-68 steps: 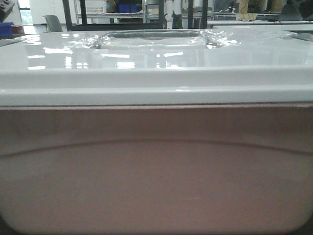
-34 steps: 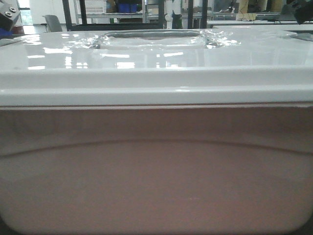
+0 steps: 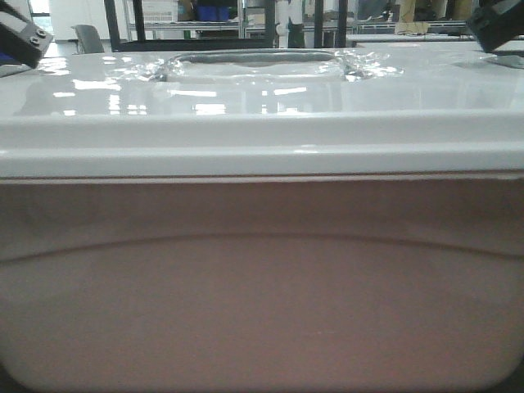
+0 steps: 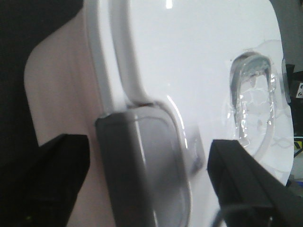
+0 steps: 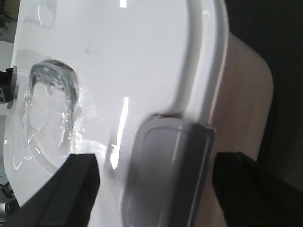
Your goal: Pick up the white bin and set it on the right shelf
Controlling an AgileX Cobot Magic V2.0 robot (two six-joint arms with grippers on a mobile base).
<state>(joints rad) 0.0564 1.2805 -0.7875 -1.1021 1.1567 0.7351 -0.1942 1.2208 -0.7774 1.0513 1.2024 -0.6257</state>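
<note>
The white bin (image 3: 262, 278), a large pinkish-white translucent plastic tote under a glossy white lid (image 3: 262, 98), fills the front view. Its long wall is square to the camera and its clear recessed handle (image 3: 254, 61) sits at the far middle of the lid; whatever carries it lies out of frame. The 2 arms flank the tote at its 2 short ends. The left gripper (image 4: 147, 189) is spread wide, 1 black finger (image 4: 47, 184) outside the wall and 1 over the lid, straddling the rounded left-end grey latch clip (image 4: 142, 161) without touching it. The right gripper (image 5: 158, 189) mirrors this, equally spread around the right-end grey latch clip (image 5: 165, 161). This symmetry probably serves a level 2-handed lift, since the tote looks too broad for 1 gripper. Neither gripper has a hold, so the grab is not yet made. Blue plastic bins (image 3: 213, 12) sit on a distant rack (image 3: 164, 27); the right shelf cannot be picked out in any view.
</note>
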